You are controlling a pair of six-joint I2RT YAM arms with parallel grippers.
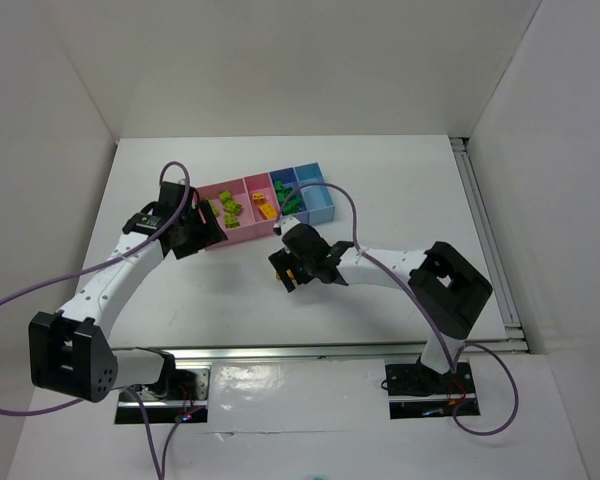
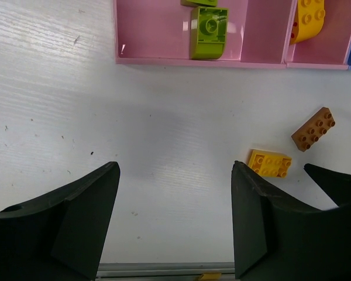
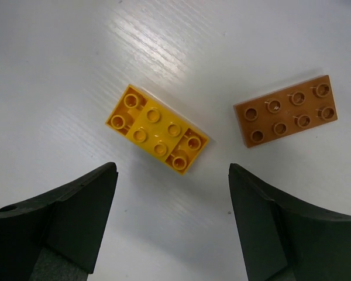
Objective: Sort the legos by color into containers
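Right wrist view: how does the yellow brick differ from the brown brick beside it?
Colour: the yellow brick is bright yellow, the brown brick orange-brown.
Pose: the yellow brick slants down to the right, the brown brick rises slightly to the right.
Shade: the yellow brick's ends look darker than its middle; the brown brick is even.
Both lie studs up, apart, with eight studs each.

We find one lego lying on the table just left of a second lego, both before the containers, with other legos inside.
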